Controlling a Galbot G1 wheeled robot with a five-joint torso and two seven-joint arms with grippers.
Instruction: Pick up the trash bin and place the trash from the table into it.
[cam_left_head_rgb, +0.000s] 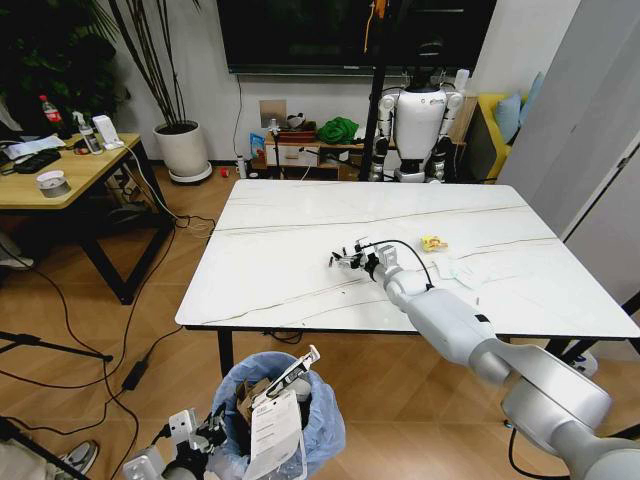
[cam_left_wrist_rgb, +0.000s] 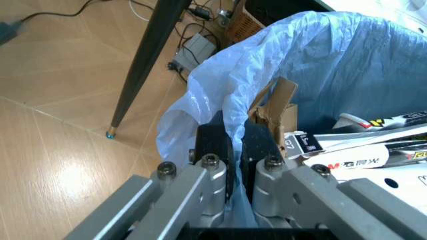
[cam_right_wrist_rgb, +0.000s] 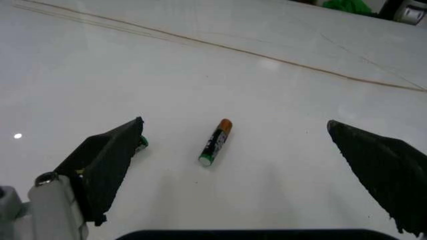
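Observation:
My right gripper (cam_right_wrist_rgb: 233, 124) is open just above the white marble table (cam_left_head_rgb: 300, 215), near its middle (cam_left_head_rgb: 347, 258). A small black-and-orange battery (cam_right_wrist_rgb: 215, 142) lies on the top between the two fingers. A yellow scrap (cam_left_head_rgb: 433, 243) and white crumpled papers (cam_left_head_rgb: 460, 268) of trash lie to the right of the arm. The trash bin (cam_left_head_rgb: 290, 420), lined with a light-blue bag (cam_left_wrist_rgb: 347, 60), hangs below the table's front edge. My left gripper (cam_left_wrist_rgb: 233, 145) is shut on its rim and bag. Inside are a brown torn carton (cam_left_wrist_rgb: 277, 107) and printed white wrappers (cam_left_wrist_rgb: 373, 145).
A black table leg (cam_left_wrist_rgb: 143, 65) stands close beside the bin. A light-wood desk (cam_left_head_rgb: 60, 175) is at the left, with cables (cam_left_head_rgb: 130, 370) across the floor. A white plant pot (cam_left_head_rgb: 183, 150), a low shelf and a parked white robot (cam_left_head_rgb: 418, 120) stand behind the table.

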